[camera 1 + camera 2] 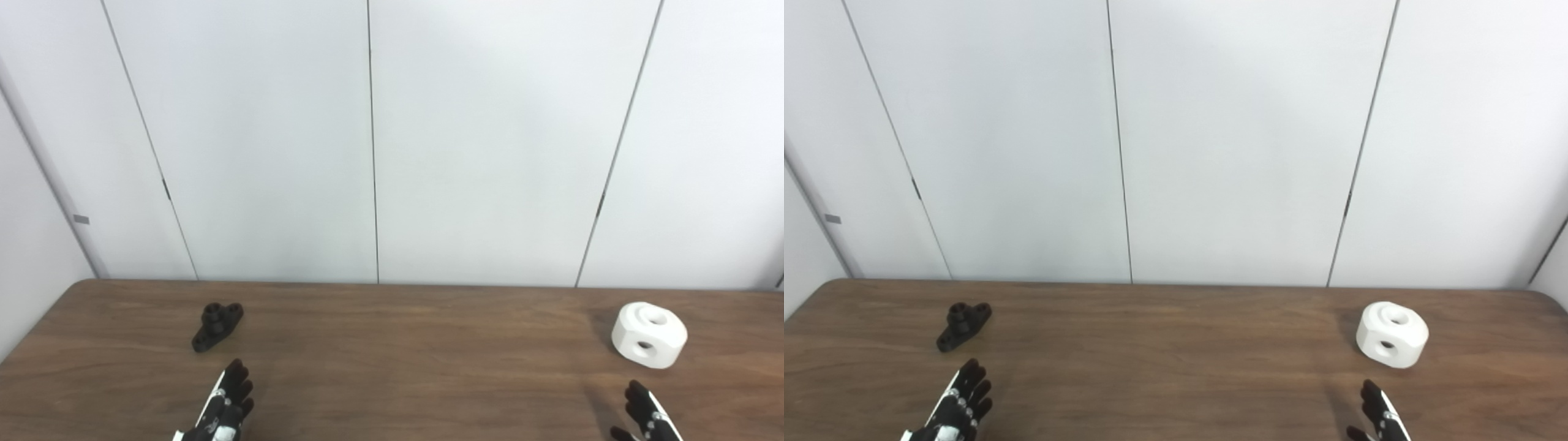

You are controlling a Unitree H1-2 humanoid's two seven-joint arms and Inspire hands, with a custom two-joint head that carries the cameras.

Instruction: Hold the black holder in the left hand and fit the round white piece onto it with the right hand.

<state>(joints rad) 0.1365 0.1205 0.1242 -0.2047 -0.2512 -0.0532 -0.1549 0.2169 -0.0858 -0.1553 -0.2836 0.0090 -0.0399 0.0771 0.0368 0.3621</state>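
Hands are hovering empty, fingers apart: left hand (223,407) just short of the black holder (217,326), right hand (648,415) near the round white piece (649,334), both lying on the table (416,355). No writing is showing.

Setting: robot test room or lab, plainly furnished. Wood-grain table (392,367), dark brown, rounded far corners. Behind its far edge, white wall panels (478,141) split by thin dark vertical seams, unmarked. Near the far left corner, a moulded black holder (217,326); near the far right corner, a round white piece (649,334). No domestic fittings.
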